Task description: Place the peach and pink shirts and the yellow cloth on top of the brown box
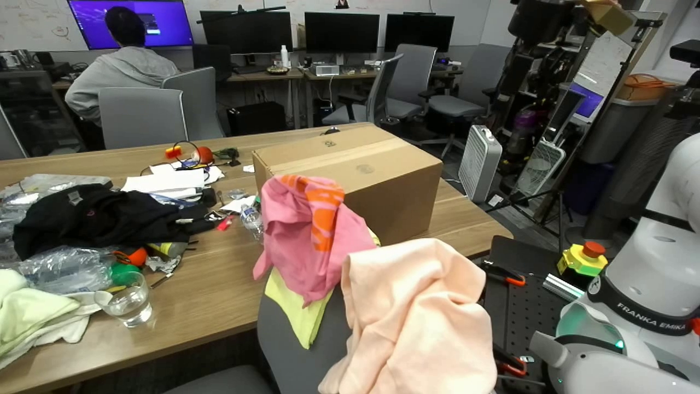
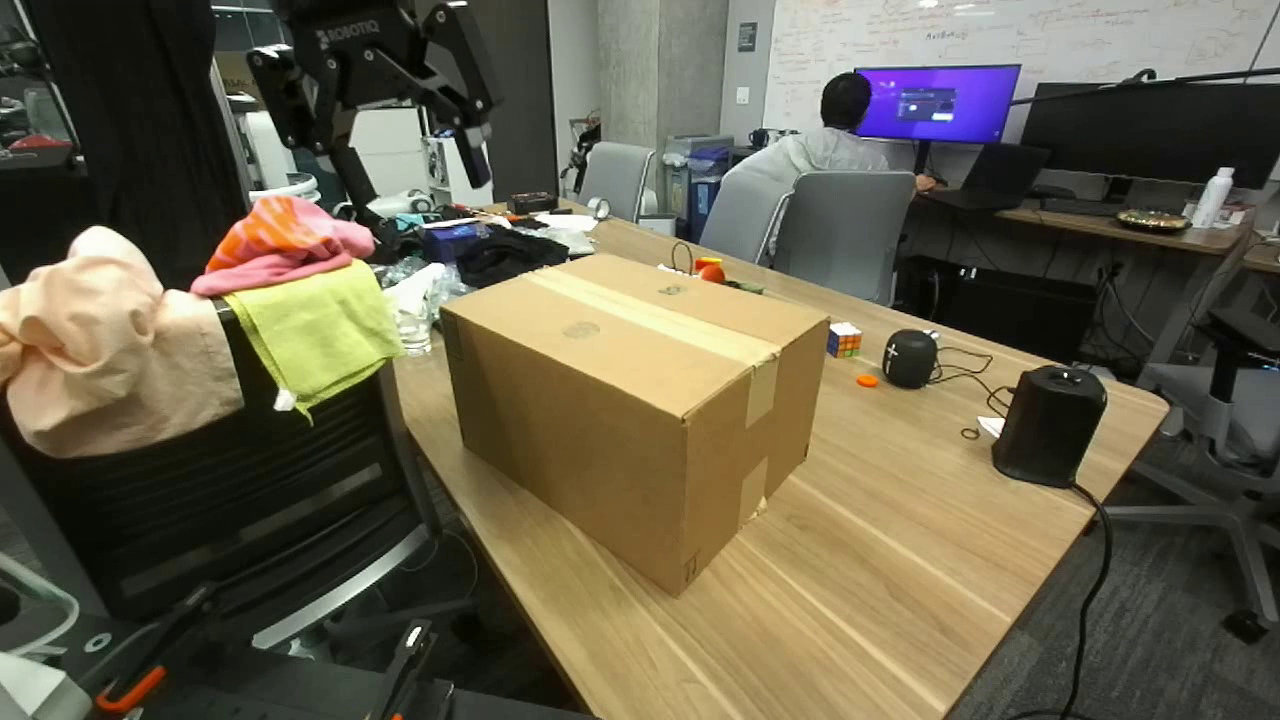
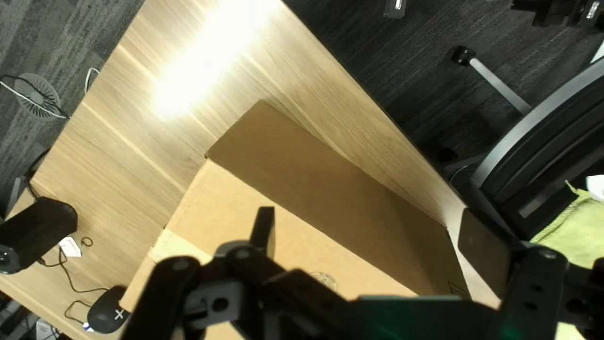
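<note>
A closed brown box [image 1: 350, 158] [image 2: 570, 430] stands on the wooden table; in the wrist view its top and one side [image 3: 330, 198] show below my fingers. The peach shirt [image 1: 421, 323] [image 2: 120, 350], the pink shirt with orange print [image 1: 306, 230] [image 2: 285, 245] and the yellow cloth [image 1: 298, 306] [image 2: 320, 325] hang over a chair back beside the box. The pink shirt lies partly over the yellow cloth. A corner of the yellow cloth [image 3: 583, 226] shows in the wrist view; both shirts are out of that view. My gripper [image 2: 420, 180] [image 3: 375, 241] is open and empty, raised above the level of the box top.
The chair [image 2: 270, 500] stands close against the table edge. A black garment [image 1: 109, 219], plastic bottles, a glass [image 1: 128, 303] and a pale cloth [image 1: 33, 312] lie on the table [image 1: 219, 295]. Two black speakers [image 2: 1050, 425] [image 2: 910, 358] and a puzzle cube [image 2: 844, 340] stand beyond the box.
</note>
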{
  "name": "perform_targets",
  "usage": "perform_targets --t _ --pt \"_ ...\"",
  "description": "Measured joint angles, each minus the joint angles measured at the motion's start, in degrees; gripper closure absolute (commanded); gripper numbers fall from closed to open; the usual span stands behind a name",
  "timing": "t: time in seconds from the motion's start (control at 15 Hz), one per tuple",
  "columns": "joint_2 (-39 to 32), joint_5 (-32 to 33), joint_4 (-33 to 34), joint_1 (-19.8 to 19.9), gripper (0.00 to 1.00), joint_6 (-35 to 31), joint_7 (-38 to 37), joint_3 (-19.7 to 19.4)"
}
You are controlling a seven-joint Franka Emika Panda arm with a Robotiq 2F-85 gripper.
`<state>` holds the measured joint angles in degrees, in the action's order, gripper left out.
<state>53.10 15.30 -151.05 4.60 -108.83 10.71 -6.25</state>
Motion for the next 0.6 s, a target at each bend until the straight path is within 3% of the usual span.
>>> perform_targets --t 0.6 --pt "-11.91 -3.81 1.36 -8.82 0.00 -7.25 -14.99 16.14"
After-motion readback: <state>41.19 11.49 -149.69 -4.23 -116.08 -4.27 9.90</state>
